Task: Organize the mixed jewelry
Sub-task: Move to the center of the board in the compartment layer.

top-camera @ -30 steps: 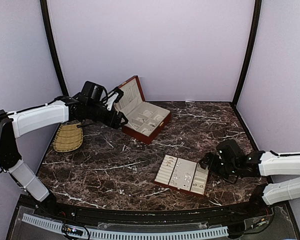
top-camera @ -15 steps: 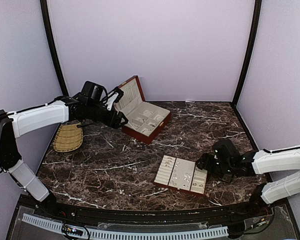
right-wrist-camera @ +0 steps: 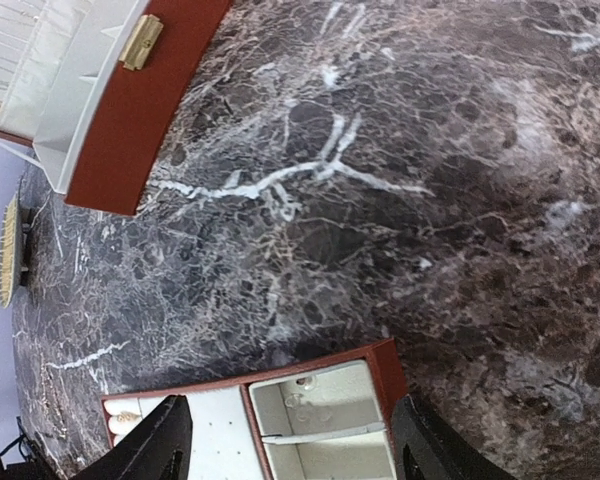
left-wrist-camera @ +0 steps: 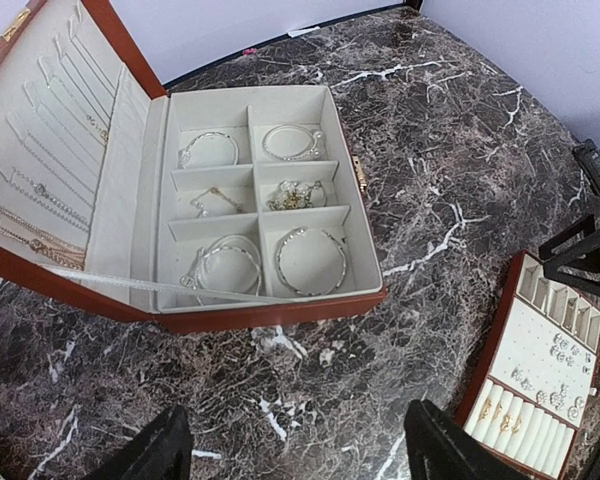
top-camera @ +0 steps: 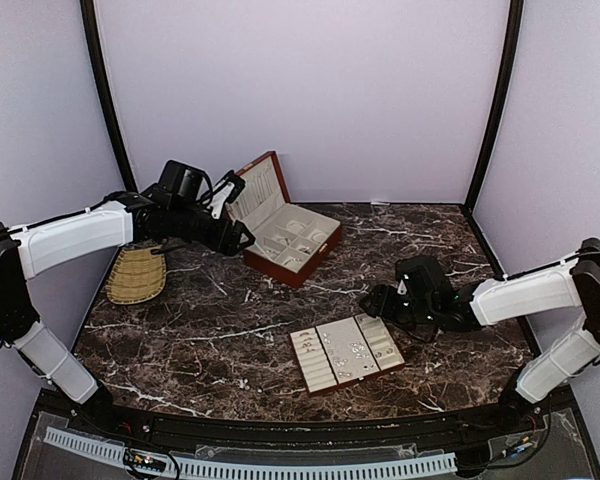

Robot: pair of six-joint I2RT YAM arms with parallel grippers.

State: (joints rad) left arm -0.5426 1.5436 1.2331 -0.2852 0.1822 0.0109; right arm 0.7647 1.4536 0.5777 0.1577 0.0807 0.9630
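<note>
The mixed jewelry (top-camera: pixel 358 349) is tiny silvery pieces lying in the cream slotted tray (top-camera: pixel 320 372) near the table's front. The left wrist view shows the same jewelry (left-wrist-camera: pixel 562 352) at its right edge. In the right wrist view one small ring (right-wrist-camera: pixel 302 381) lies in the tray's end compartment (right-wrist-camera: pixel 325 455). My right gripper (top-camera: pixel 378 300) hangs open over that end of the tray (right-wrist-camera: pixel 382 362), one finger (right-wrist-camera: pixel 425 452) against its short wall, the other finger (right-wrist-camera: pixel 160 445) over the middle. My left gripper (left-wrist-camera: pixel 295 440) is open above bare marble beside the wooden box (left-wrist-camera: pixel 270 310).
The red-brown box (top-camera: pixel 302 268) stands open at the back left, with bracelets (left-wrist-camera: pixel 310 260) in its compartments and chains (left-wrist-camera: pixel 40 195) on the lid. A woven dish (top-camera: pixel 137 275) lies at the far left. Purple walls close in the marble table (top-camera: pixel 230 330).
My right arm has reached left over the tray and its jaws have narrowed. The tray has slid left and turned. The left arm has not moved.
</note>
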